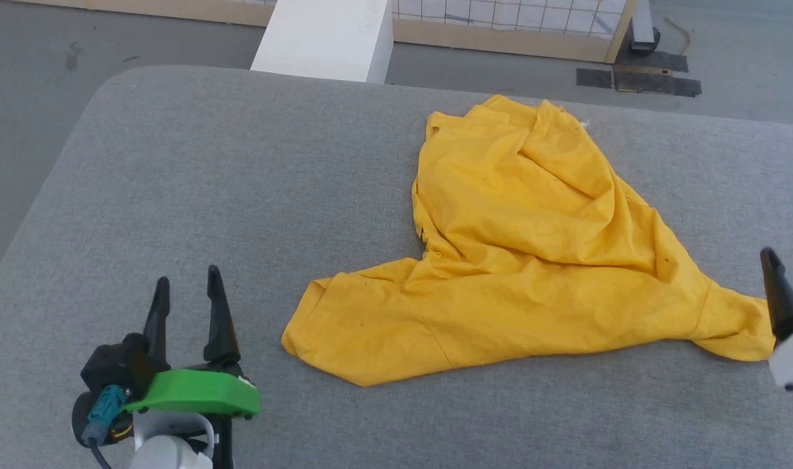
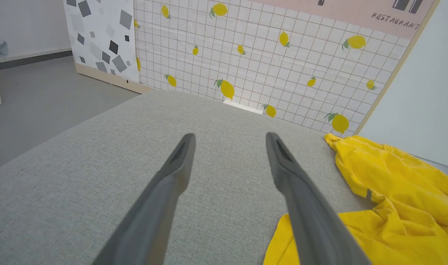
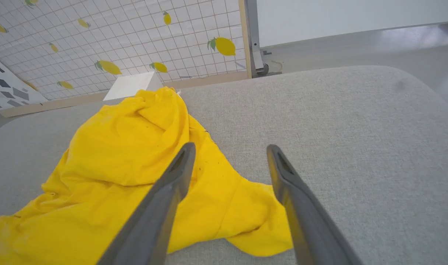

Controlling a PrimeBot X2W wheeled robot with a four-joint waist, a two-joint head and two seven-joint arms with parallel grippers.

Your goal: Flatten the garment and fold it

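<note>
On the grey cloth-covered bench (image 1: 240,195), right of its middle, the garment (image 1: 520,260) lay crumpled, a mustard-yellow heap of soft cloth showing a plain yellow surface with a few small dark specks. Its far part was bunched into deep folds close to the bench's far edge; from there it widened toward the near side into a long band running left to right, ending in a blunt flap at the near left and a narrow tip at the near right. The left pincer (image 1: 188,277) hung over bare bench at the near left, apart from the flap, its two dark fingers spread wide and holding nothing; in the left wrist view the yellow cloth lay just to the right of its right finger (image 2: 301,198). The right pincer (image 3: 231,146) was at the near right, its fingers also spread wide and empty, poised over the garment's narrow tip, with the left finger (image 3: 165,195) crossing the cloth in its wrist view and the right one over bare bench. It did not touch the cloth. In the head view one finger (image 1: 780,296) rose at the right edge, just beside that tip. Beyond the far edge stood a white block (image 1: 325,39) and a tiled panel printed with lemons (image 2: 264,55) on a grey floor (image 1: 32,98).
</note>
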